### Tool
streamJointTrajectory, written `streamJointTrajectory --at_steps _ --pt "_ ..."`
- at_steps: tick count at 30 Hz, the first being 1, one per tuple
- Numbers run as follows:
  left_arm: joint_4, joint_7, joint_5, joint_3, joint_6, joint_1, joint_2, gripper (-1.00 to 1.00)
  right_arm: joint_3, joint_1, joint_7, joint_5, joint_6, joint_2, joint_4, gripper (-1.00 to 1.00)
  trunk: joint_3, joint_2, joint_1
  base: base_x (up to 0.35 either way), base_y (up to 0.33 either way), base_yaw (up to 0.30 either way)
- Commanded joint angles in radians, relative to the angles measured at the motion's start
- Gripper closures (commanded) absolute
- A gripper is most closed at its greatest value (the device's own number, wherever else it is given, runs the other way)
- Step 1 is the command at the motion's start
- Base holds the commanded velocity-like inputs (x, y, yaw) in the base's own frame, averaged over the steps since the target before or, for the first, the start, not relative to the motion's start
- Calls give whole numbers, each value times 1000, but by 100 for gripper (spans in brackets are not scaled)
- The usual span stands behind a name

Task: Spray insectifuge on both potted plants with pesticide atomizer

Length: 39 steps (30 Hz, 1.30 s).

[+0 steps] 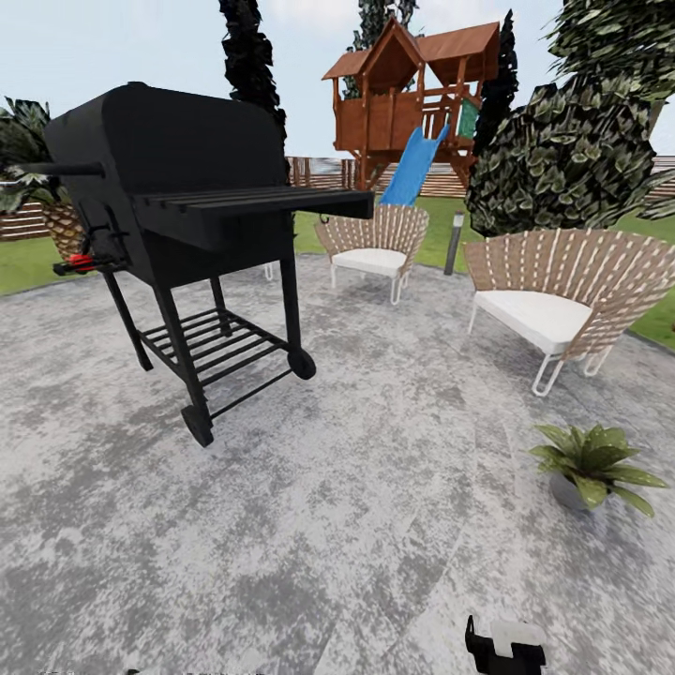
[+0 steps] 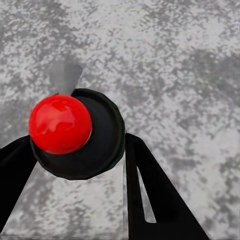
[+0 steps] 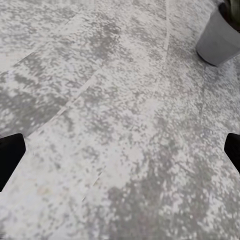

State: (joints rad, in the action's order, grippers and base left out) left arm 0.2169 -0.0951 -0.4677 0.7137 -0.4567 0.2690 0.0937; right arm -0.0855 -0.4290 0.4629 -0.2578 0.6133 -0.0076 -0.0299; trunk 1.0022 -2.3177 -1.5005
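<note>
One potted plant is sitting at about 4 o'clock in the head view, standing upright in its grey pot, with its leaves fanning outward. It is resting on the mottled grey stone patio. A black grill is standing at 10 o'clock, two slatted chairs at 2 o'clock, and a wooden playhouse at 12 o'clock. The right gripper is hanging with fingers wide apart over bare stone. The left gripper is closed around the black body of the red-knobbed atomizer.
</note>
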Motion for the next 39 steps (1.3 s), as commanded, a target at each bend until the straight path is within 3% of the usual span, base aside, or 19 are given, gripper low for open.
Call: streamJointTrajectory --at_steps 1,10,19,39 --pt "-1 -9 -1 9 -2 1 0 100 -8 0 3 -11 2 0 1 -100 0 0 0 0 0 257" --pt "-1 -9 -2 9 -2 1 -2 100 -8 0 2 -11 3 0 1 -100 -5 0 0 3 0 262" --pt "-1 -8 0 9 -2 1 -1 100 -8 0 2 -12 3 0 1 -100 -10 0 0 224 0 268" --pt "-1 -9 -2 9 -2 1 -1 100 -8 0 2 -12 2 1 1 -100 -12 0 0 5 0 277"
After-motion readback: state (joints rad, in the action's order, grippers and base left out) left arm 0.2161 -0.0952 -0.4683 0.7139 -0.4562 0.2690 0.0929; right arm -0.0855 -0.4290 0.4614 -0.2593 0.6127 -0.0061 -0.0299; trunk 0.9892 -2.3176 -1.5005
